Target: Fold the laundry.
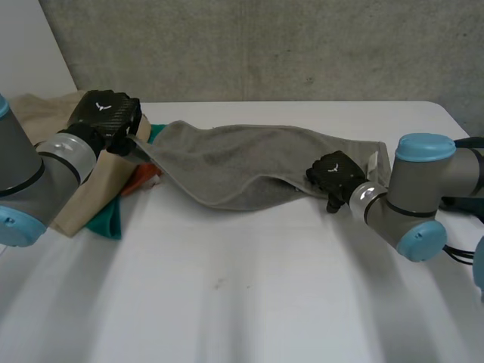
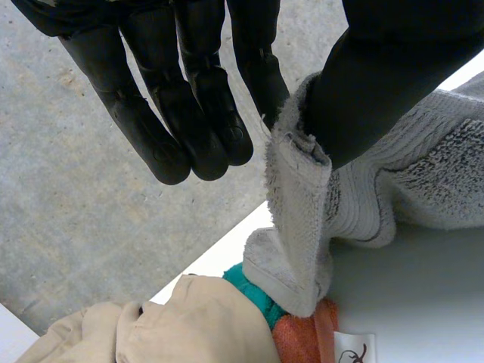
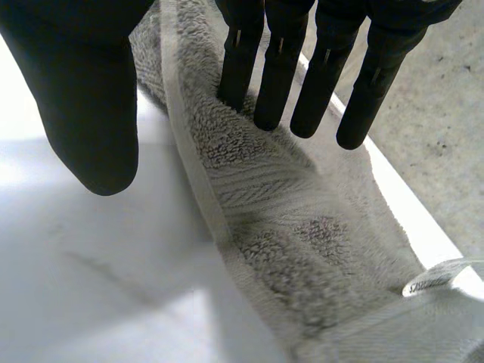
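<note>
Head view, nearest first: bare table (image 1: 227,295) lies in front, with room for a fold. Beyond it the right hand (image 1: 335,172) is set on the grey towel (image 1: 227,162) near its right end, at the near hem. In the right wrist view its fingers (image 3: 276,83) are straight, with the tips laid on the pile. The thumb (image 3: 83,106) is held off on the other side of the hem, so nothing is gripped there. The towel is strung out across the table from this hand to the left hand (image 1: 106,113) at the far left. There a corner (image 2: 299,212) is pinched between thumb (image 2: 378,83) and straight fingers (image 2: 189,113) and held raised. Just under that corner sits a pile (image 1: 102,189) of beige, teal and orange cloth.

The step is judged to be the spreading of the towel before a fold. It would be done best if the right thumb were closed on the hem at the end corner, not partway along. The two ends would then be drawn apart evenly. The left corner should be carried clear of the pile, lest other cloth be dragged along.
</note>
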